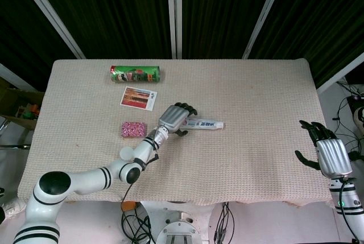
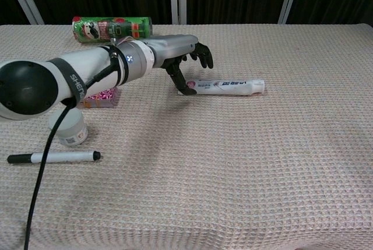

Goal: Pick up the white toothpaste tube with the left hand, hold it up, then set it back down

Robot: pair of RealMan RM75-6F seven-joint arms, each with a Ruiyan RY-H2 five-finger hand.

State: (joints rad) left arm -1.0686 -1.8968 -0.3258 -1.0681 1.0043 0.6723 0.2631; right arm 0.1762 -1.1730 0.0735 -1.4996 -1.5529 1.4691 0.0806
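tube: white toothpaste tube (image 2: 228, 87) flat on surface (image 2: 245, 162); likely light, soft, slippery
grip: mid-body, across its width
left hand (image 1: 174, 119): fingers (image 2: 204, 54) curled over tube end, not clamped
right hand (image 1: 329, 152): fingers spread, empty

Left arm: white with black bands, reaching from the near left corner of the table toward its middle, forearm low over the surface. Left hand (image 1: 175, 120): silver back uppermost, dark fingers (image 2: 205, 55) curled downward and apart, thumb tip pointing down toward the surface; whether it grips anything cannot be told.

Right arm: only the wrist visible, off the right edge of the table. Right hand (image 1: 327, 152): level, pointing forward, dark fingers spread apart, holding nothing.
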